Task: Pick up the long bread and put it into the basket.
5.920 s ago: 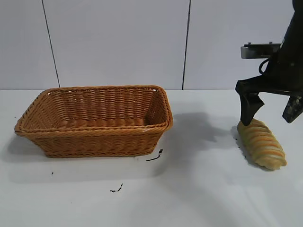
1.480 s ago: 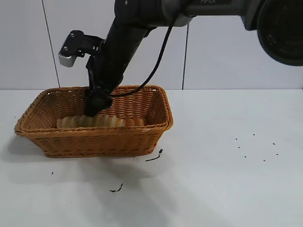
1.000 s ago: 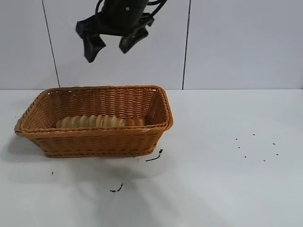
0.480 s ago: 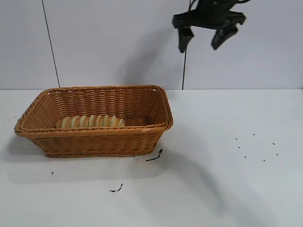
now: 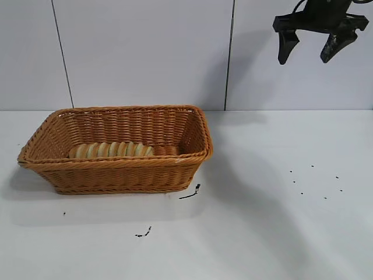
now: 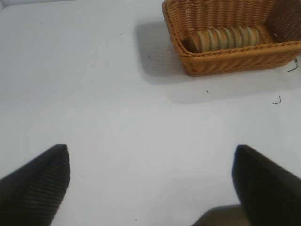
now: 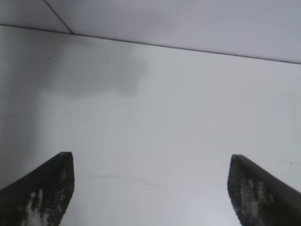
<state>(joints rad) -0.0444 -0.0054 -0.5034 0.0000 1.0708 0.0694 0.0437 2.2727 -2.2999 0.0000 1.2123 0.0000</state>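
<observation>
Exterior view shows the elongated tan-yellow ridged long bread [image 5: 112, 150] lying flat on the floor of the large orange-brown woven wicker basket [image 5: 198, 153], close against its near wall and toward its left end, so the placing step looks done. The right tool [image 5: 312, 48] hangs high at the upper right, well apart from the basket, its two black fingers spread wide and gripping nothing; that height and distance suit an arm clear of the work. From the left wrist view, the left tool [image 6: 151, 181] sits low over the bare white desk [image 6: 94, 103], fingers also wide apart and empty, with basket and loaf far off; it appears parked. Small dark crumbs [image 5: 313, 179] dot the desk at right.
</observation>
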